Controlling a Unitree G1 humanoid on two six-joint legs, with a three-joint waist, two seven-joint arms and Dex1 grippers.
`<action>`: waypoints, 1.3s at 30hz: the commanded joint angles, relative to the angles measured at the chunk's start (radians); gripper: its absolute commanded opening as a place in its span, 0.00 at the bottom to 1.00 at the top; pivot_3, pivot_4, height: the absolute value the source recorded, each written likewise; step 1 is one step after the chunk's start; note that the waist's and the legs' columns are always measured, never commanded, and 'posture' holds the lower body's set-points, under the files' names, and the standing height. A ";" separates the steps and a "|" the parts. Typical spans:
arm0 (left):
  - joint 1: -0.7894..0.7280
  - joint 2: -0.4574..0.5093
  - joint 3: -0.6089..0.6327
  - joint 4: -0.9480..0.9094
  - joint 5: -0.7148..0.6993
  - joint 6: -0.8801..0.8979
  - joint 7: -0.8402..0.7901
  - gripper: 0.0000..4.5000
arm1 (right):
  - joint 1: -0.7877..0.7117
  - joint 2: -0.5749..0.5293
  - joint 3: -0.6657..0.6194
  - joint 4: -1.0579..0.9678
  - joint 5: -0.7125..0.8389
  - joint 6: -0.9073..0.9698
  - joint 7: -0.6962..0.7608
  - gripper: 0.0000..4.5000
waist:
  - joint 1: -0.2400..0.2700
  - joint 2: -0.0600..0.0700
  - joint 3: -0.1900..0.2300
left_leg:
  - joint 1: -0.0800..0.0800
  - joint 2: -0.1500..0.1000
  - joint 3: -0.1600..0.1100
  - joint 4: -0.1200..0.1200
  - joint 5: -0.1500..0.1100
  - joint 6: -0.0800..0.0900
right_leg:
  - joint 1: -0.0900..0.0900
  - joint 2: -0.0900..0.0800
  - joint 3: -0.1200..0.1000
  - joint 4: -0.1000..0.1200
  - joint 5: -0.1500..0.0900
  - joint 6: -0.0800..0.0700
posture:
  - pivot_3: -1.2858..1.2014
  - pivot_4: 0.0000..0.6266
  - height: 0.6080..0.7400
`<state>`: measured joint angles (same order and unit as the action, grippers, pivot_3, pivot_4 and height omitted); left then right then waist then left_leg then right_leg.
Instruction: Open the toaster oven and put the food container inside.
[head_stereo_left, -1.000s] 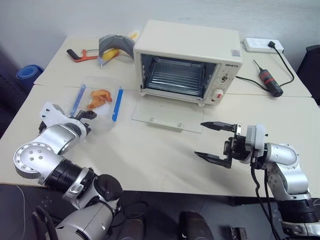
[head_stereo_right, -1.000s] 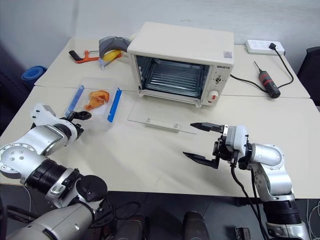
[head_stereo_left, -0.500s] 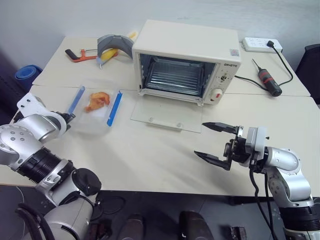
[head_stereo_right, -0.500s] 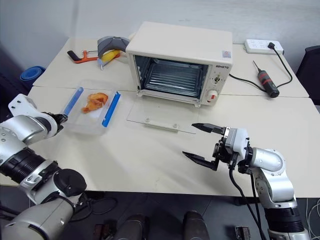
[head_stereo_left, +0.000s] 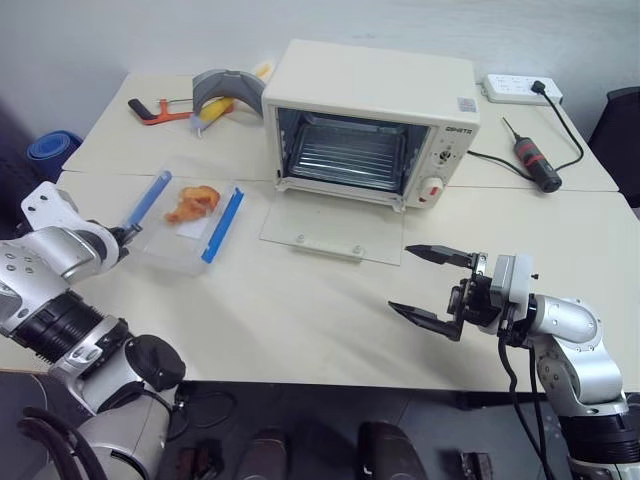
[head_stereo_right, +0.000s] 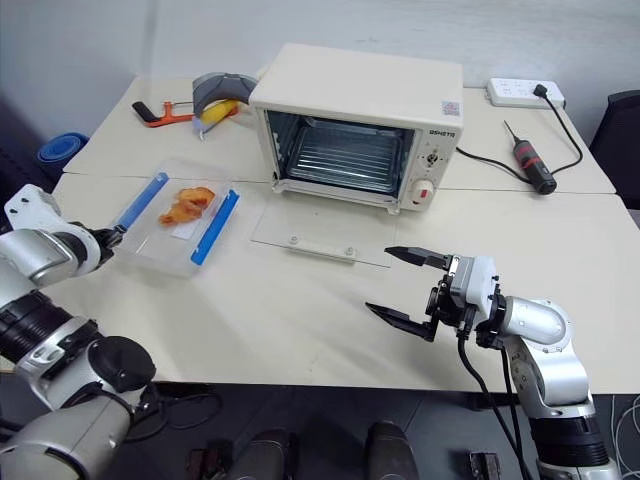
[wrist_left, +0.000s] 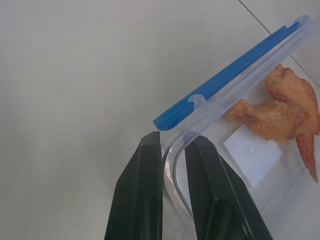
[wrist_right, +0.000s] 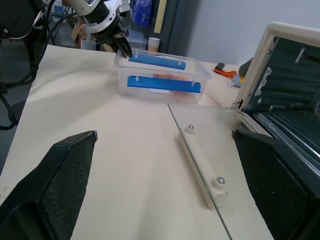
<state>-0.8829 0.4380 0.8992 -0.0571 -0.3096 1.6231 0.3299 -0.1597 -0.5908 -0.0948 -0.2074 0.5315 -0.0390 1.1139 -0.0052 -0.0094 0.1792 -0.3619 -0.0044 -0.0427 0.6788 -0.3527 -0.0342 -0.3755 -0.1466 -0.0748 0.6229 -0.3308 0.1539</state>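
1. Left gripper pinches the food container rim at one corner, on the bench.
2. Right gripper spread, empty.
3. Corner grip may slip, tipping it before the toaster oven.

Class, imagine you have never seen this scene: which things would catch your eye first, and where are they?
The cream toaster oven stands mid-table, its glass door lying flat in front. To its left, the left gripper pinches the rim of the clear food container, which holds orange food. The right gripper hangs open near the table's front edge.
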 joint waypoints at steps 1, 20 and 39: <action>0.033 0.101 -0.079 0.024 0.021 -0.036 -0.077 0.08 | -0.004 -0.015 -0.019 -0.032 0.005 0.000 -0.005 1.00 | 0.001 0.000 0.000 | 0.000 0.000 0.000 0.000 0.000 0.000 | 0.000 0.000 0.000 0.000 0.000 0.000 | 0.52 0.24 1.00; -0.145 0.604 -0.617 0.480 -0.178 -0.192 -0.884 0.08 | 0.031 -0.044 -0.081 -0.006 -0.002 -0.011 -0.032 1.00 | 0.004 0.000 0.001 | -0.005 0.000 -0.002 0.002 0.000 0.000 | -0.002 0.000 -0.002 0.000 0.000 0.000 | 0.52 0.24 1.00; -0.484 0.227 -1.120 0.607 -0.077 -0.346 -1.117 0.08 | 0.157 -0.058 -0.160 -0.102 -0.004 -0.001 -0.135 1.00 | 0.017 0.000 0.002 | -0.008 -0.001 -0.001 0.003 0.000 0.002 | -0.004 0.000 -0.002 0.001 0.000 0.000 | 0.52 0.24 1.00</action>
<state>-1.3243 0.6620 -0.2203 0.5269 -0.4113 1.3242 -0.7614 -0.0097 -0.6462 -0.2195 -0.2605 0.5181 -0.0377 0.9932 0.0118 -0.0095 0.1812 -0.3694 -0.0056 -0.0431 0.6815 -0.3522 -0.0326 -0.3791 -0.1468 -0.0770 0.6237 -0.3308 0.1543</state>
